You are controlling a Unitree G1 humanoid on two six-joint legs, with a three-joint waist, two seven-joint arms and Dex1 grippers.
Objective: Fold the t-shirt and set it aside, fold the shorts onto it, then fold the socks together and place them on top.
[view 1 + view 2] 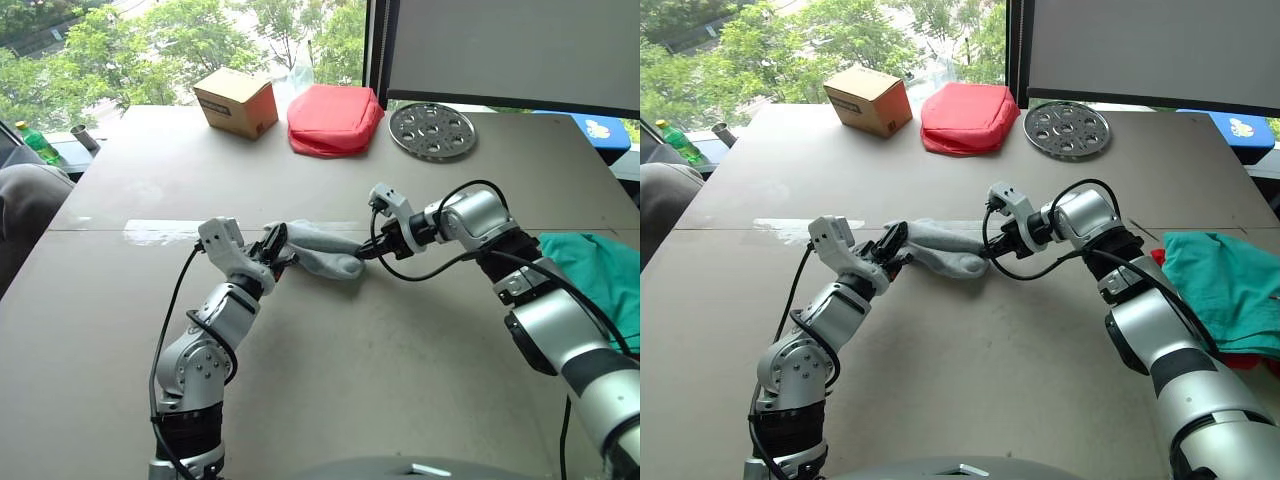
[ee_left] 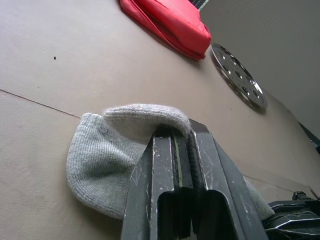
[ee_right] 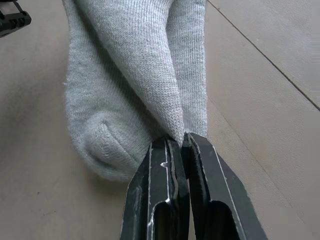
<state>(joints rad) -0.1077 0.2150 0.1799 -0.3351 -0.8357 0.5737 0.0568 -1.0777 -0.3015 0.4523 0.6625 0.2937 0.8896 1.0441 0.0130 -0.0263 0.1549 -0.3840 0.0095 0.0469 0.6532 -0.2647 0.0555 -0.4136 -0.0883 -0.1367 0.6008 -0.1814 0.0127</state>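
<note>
One pair of light grey knit socks (image 1: 318,251); one teal woven shorts (image 1: 1230,285); one puffy red zipped pouch (image 1: 335,118); one brown cardboard box (image 1: 236,101); one perforated round metal plate (image 1: 431,130); one green plastic bottle (image 1: 38,143).

shorts (image 1: 1225,285) cut off, t-shirt (image 1: 1240,360) mostly hidden

**Grey knit between black fingers, red and teal around**

We see the socks (image 1: 325,250) in light grey ribbed knit, pinched at each end by scratched black fingers (image 2: 165,170) of the left gripper (image 1: 277,250) and the right gripper (image 1: 365,252). Beyond both grippers lie a salmon-red pouch (image 1: 335,120), a brown cardboard box (image 1: 236,102) and a silver-grey perforated metal disc (image 1: 432,130). Behind the right gripper, the shorts (image 1: 1230,285) are teal-green, with the bright red t-shirt (image 1: 1245,360) edging out beneath. The table (image 1: 350,360) is plain beige-grey.
</note>
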